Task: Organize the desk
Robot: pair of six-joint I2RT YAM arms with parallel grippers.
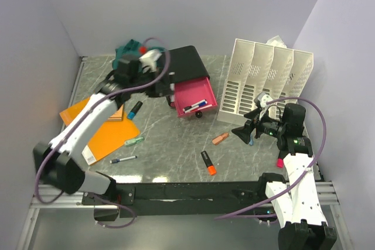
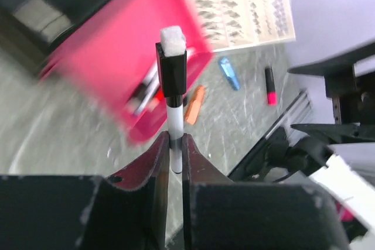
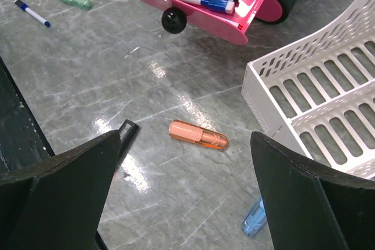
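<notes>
The desk [image 1: 170,144] is grey-green marble-patterned stone strewn with pens and highlighters. My left gripper [image 2: 174,144] is shut on a white-barrelled marker [image 2: 171,74] with a black cap, and holds it up beside the open pink drawer [image 1: 196,98]. In the top view the left gripper [image 1: 170,89] sits at the drawer's left edge. My right gripper [image 3: 186,144] hangs open above the desk near a salmon highlighter [image 3: 198,135], with nothing between its fingers. In the top view the right gripper [image 1: 243,130] is right of that highlighter [image 1: 220,139].
The pink drawer [image 3: 199,4] holds three markers and sticks out of a black drawer box [image 1: 187,62]. A white file rack [image 1: 266,83] stands at the right. Orange folders [image 1: 108,133] lie at the left. A green highlighter [image 1: 135,141], a blue pen [image 1: 123,159], a black-orange highlighter [image 1: 207,163] and a blue highlighter [image 3: 254,221] lie loose.
</notes>
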